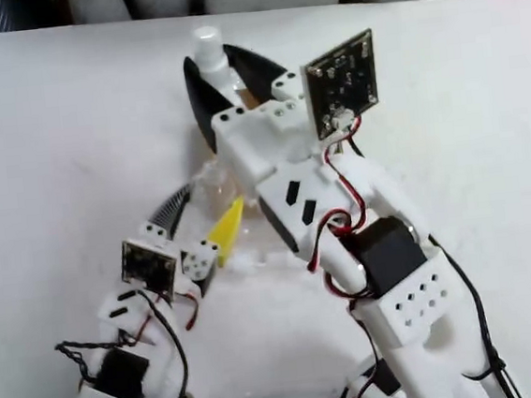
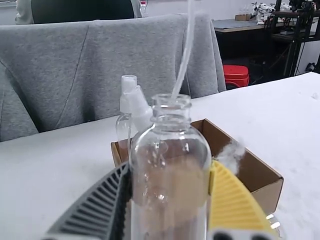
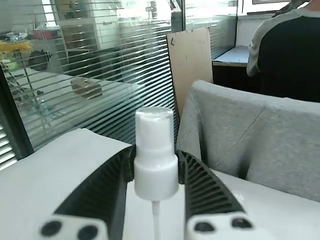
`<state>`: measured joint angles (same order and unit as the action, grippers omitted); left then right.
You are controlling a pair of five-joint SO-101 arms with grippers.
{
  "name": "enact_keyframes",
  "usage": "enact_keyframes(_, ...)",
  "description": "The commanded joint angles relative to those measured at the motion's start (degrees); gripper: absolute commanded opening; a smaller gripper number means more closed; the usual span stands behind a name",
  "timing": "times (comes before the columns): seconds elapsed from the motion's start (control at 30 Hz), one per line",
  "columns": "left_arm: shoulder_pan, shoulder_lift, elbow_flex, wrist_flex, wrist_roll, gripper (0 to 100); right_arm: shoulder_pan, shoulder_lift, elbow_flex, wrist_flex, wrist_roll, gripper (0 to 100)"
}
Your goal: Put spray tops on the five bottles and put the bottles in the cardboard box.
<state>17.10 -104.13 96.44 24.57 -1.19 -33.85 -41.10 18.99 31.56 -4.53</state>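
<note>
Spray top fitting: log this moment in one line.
left end effector: grips bottle | right end effector: grips spray top | tube: in bottle neck

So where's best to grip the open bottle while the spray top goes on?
Probably by its straight round body, from the side, as the left tool has it: the open bottle stands upright, and that leaves the neck free for the tube of the spray top.
</note>
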Motion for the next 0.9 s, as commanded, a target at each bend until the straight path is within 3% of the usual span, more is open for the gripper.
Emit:
enact_keyframes(0.0,-0.66,-1.01,-0.35,-1.76,0.35,2,-0.31,-0.31,1.32,-1.45,-0.62,1.6)
enact_keyframes(0.3,-0.66,-1.01,-0.35,-1.85,0.35,2,-0.31,-0.31,6.68,-1.36,-5.89,1.6)
enact_keyframes(0.6,-0.66,-1.01,-0.35,-1.85,0.35,2,-1.63,-0.40,13.71,-0.92,-5.89,1.8)
enact_keyframes(0.87,-0.75,-0.92,-0.35,-1.76,0.26,2,-5.23,-0.48,14.33,5.67,-6.15,5.8)
